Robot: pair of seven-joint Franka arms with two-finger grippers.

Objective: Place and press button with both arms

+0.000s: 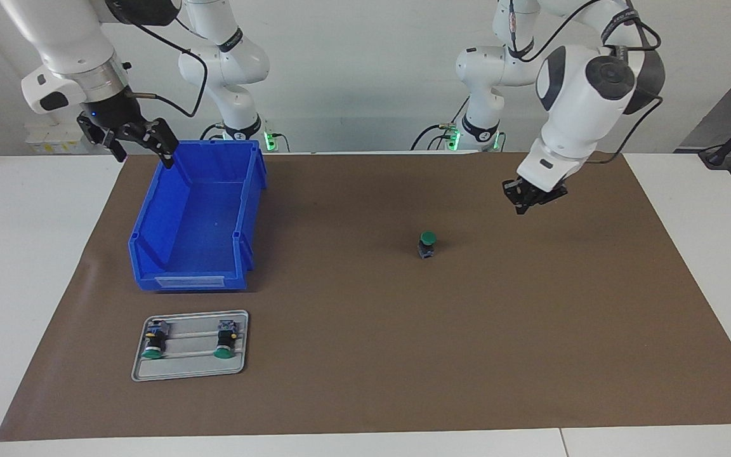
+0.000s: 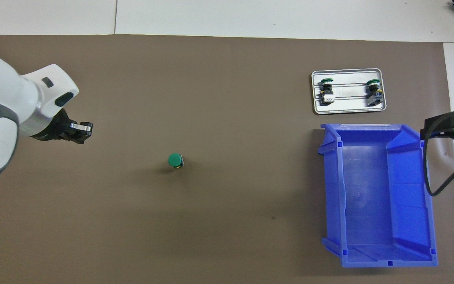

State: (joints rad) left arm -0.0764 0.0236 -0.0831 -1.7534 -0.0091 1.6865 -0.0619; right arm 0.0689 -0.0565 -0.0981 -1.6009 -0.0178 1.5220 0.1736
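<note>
Above the mat's bare left part, my left fingers [image 1: 526, 202] are pressed together, holding nothing; my right fingers [image 1: 143, 145] spread wide over the blue bin's [image 1: 197, 270] corner, the button [image 1: 427, 244] untouched.

Bright, even light from above on my feed, both views sharp.
I see only soft, short shadows on the brown mat [image 1: 365, 355]; no glare, no blur.

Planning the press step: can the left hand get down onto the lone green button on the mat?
Probably yes. The left hand hangs shut above bare mat beside the button, which stands upright with nothing between them.
</note>
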